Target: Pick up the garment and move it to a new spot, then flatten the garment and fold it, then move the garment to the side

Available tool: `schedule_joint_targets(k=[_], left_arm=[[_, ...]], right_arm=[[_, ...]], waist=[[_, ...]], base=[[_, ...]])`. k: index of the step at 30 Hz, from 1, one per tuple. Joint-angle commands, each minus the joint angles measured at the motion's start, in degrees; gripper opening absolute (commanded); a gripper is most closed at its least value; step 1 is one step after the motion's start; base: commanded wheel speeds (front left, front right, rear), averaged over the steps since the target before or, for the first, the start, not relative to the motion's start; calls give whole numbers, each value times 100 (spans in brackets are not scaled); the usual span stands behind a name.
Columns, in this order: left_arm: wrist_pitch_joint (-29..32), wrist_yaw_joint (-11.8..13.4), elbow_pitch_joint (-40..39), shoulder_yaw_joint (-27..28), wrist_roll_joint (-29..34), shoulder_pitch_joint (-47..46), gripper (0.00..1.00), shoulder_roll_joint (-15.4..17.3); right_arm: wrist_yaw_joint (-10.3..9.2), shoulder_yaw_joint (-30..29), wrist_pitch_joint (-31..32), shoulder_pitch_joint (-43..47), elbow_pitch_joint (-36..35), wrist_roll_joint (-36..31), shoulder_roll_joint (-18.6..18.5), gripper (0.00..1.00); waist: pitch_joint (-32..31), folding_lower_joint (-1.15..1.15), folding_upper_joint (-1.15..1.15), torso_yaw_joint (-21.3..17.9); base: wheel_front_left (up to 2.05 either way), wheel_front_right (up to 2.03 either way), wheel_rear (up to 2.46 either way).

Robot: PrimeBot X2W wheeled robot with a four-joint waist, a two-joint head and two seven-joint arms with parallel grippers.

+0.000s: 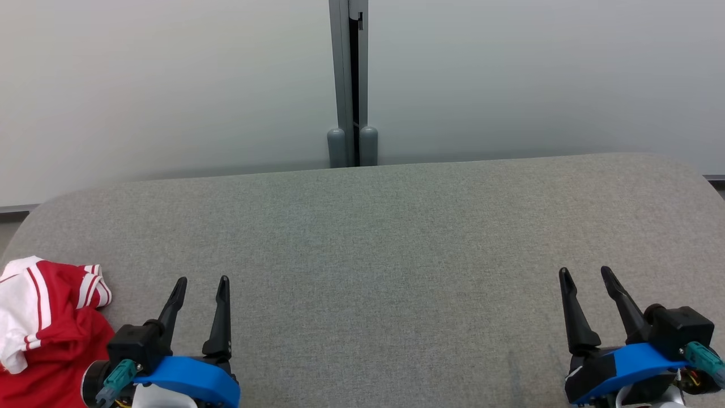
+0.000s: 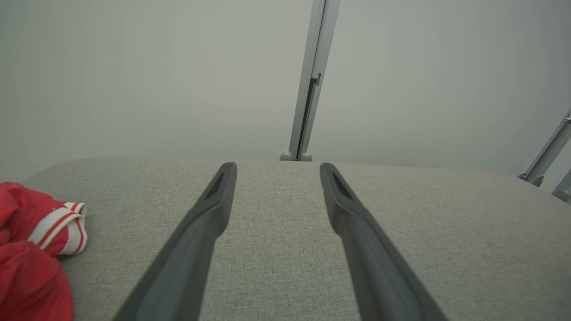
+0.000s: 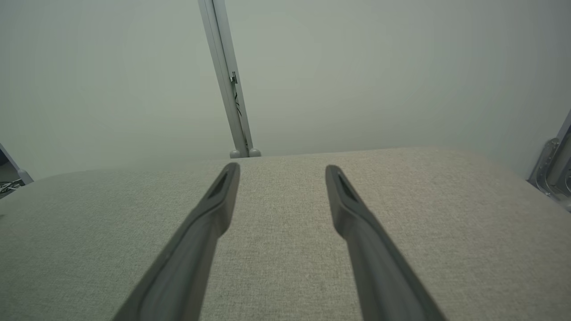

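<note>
The garment (image 1: pixel 45 328) is red with white sleeves and red-and-white striped cuffs, lying bunched at the near left corner of the grey fabric surface (image 1: pixel 374 243). It also appears at the left edge of the left wrist view as red cloth with a striped cuff (image 2: pixel 42 240). My left gripper (image 1: pixel 202 282) hovers just right of the garment, open, with nothing between its fingers (image 2: pixel 209 209). At the lower right my right gripper (image 1: pixel 585 273) is open and empty too, far from the garment, over bare fabric (image 3: pixel 281 223).
The grey fabric surface has rounded far corners and ends at a pale panelled wall. A grey vertical post (image 1: pixel 350 85) with two rounded feet stands behind its far edge at centre. Metal frame parts (image 3: pixel 555 165) show at the far right.
</note>
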Motion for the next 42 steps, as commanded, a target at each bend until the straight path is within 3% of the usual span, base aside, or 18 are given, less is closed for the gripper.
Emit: schedule_joint_targets(k=[1,21,31,42], left_arm=[[-63,24,32,-37,148,-89,100,43],[-259,122,288,-109,788,-103,100,66],[-253,131,316,-23,675,-117,100,38],[-253,185,378,94,617,-211,100,75]], right_arm=[[2,-11,-27,60,-13,-137,7,100],[2,5,-176,99,63,-608,9,100],[2,-39,-180,62,140,-546,9,100],[2,125,-127,47,-11,-492,8,100]], waist=[[3,0,0,-1],[-7,0,0,9],[6,0,0,75],[47,0,0,597]], base=[[0,0,0],[0,0,0],[0,0,0],[0,0,0]])
